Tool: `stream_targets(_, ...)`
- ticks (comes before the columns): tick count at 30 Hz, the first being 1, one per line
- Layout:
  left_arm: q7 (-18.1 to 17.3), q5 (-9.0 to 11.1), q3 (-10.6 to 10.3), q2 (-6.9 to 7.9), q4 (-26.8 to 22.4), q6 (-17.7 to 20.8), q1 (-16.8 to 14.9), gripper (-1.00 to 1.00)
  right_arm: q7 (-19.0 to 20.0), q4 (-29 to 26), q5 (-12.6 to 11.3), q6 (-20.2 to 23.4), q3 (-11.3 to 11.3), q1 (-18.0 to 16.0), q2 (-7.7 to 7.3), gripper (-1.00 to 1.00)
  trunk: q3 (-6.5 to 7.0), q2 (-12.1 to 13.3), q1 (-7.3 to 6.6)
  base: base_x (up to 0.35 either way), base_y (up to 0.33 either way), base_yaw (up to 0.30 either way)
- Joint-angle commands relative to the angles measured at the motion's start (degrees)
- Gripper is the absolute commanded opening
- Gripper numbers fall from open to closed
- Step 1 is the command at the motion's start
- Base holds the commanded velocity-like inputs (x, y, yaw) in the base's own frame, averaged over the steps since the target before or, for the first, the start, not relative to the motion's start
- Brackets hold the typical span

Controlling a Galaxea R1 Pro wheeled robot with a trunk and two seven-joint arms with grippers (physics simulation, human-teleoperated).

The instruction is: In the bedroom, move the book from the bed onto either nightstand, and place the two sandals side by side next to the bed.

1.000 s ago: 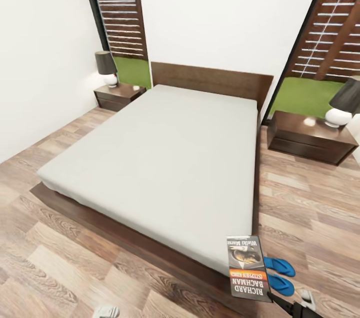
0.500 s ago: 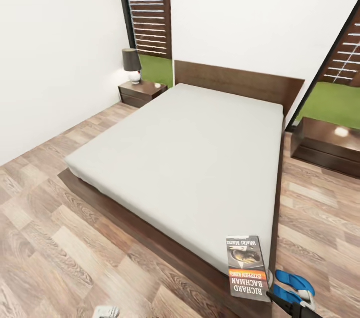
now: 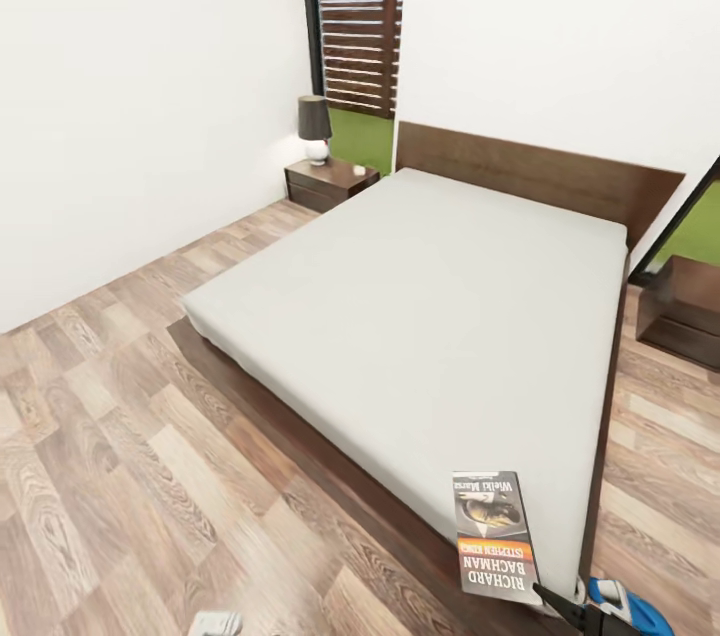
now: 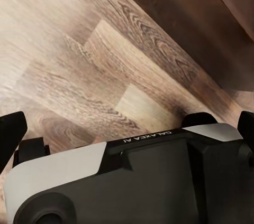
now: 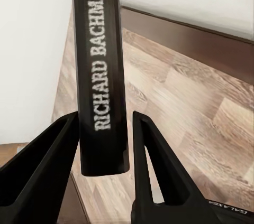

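View swung left; book (image 3: 493, 536) flat, long axis level, pinched in R jaws; L unclear.

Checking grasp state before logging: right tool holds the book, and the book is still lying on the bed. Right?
Half right. The right tool does clamp the book, but the book is not lying on the bed: the head view shows it held up past the bed's foot corner, and the right wrist view shows its spine between the fingers.
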Motion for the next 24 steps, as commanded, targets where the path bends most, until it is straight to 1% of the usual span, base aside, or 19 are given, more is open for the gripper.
stream_targets(1,-0.2,0.4,-0.2,0.0,0.1,-0.2,-0.1,1.0,0.1,0.0,-0.7,0.6,0.2,0.0,-0.04,-1.0,-0.05,0.0,0.0,0.0,0.0,0.287)
stream_targets(8,-0.2,0.3,-0.3,0.0,1.1,-0.2,-0.1,1.0,0.1,0.0,-0.6,0.6,0.3,0.0,-0.04,-1.0,-0.05,0.0,0.0,0.0,0.0,0.287)
stream_targets(24,-0.1,0.4,-0.2,-0.35,1.2,-0.2,0.0,1.0,0.1,0.0,-0.6,0.6,0.2,0.0,-0.04,-1.0,-0.05,0.0,0.0,0.0,0.0,0.282)
